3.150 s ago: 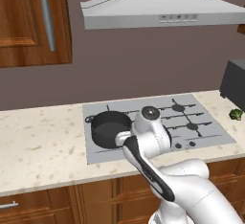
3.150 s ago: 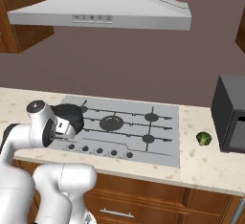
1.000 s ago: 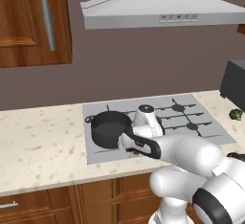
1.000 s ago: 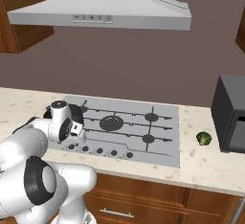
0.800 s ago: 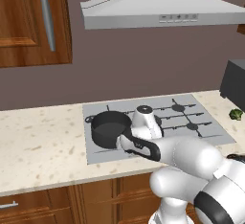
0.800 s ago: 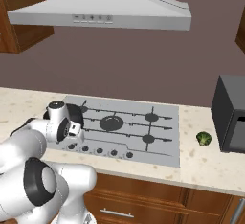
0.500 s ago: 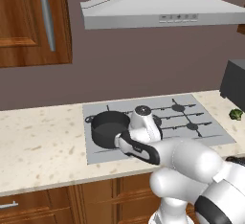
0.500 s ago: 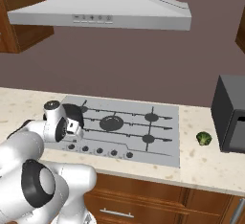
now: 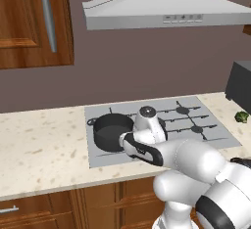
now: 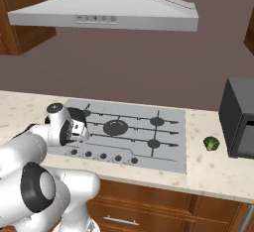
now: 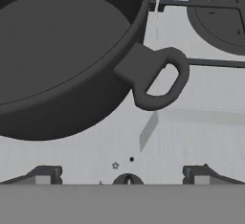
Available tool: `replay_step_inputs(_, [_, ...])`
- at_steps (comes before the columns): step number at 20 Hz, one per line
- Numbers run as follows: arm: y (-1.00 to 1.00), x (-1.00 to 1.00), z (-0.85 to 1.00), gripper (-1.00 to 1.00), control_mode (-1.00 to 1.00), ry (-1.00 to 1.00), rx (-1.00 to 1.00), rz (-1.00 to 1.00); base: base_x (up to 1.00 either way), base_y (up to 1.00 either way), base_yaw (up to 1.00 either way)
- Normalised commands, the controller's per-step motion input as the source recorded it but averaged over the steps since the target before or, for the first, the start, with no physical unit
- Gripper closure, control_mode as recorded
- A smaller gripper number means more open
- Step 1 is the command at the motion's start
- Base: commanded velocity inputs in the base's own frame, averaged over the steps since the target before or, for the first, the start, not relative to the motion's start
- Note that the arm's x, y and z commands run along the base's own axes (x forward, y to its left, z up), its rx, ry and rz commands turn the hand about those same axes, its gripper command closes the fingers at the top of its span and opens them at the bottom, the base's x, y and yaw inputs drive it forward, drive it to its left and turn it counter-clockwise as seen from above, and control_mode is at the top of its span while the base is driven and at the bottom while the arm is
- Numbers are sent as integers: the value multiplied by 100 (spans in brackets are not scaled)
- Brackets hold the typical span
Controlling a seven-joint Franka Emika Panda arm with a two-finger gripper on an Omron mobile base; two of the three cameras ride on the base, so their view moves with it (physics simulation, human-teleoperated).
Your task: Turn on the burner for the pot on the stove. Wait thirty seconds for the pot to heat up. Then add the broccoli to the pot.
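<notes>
Counter (image 9: 44, 149) with stove (image 9: 206, 125), broccoli (image 10: 211, 143)

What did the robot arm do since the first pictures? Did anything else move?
The arm folded down and its gripper came low over the front of the stove, open above a knob beside the pot. It grabbed nothing. The pot and the broccoli stayed put.

Wall (image 9: 127, 71): dull brown-mauve.
Hood (image 10: 104, 13): grey, overhead.
Bench (image 9: 39, 154): speckled beige stone.
Cupboards (image 9: 29, 22): brown wood, upper left.
Drawers (image 10: 163, 208): wood, below.
Black appliance (image 10: 240, 117): far right.
</notes>
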Motion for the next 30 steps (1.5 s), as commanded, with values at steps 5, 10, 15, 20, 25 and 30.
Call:
replay_step_inputs(5, [-2, 0, -23, -100, -100, 0, 0, 0, 0, 0, 0])
replay_step_inputs(10, [-9, -4, -45, -100, -100, 0, 0, 0, 0, 0, 0])
replay_step_inputs(15, [-21, -6, -44, -100, -100, 0, 0, 0, 0, 0, 0])
replay_step_inputs(20, [-26, -13, -40, -100, -100, 0, 0, 0, 0, 0, 0])
replay_step_inputs(25, [-11, -45, -28, -100, -100, 0, 0, 0, 0, 0, 0])
replay_step_inputs(30, [0, -45, -12, -100, -100, 0, 0, 0, 0, 0, 0])
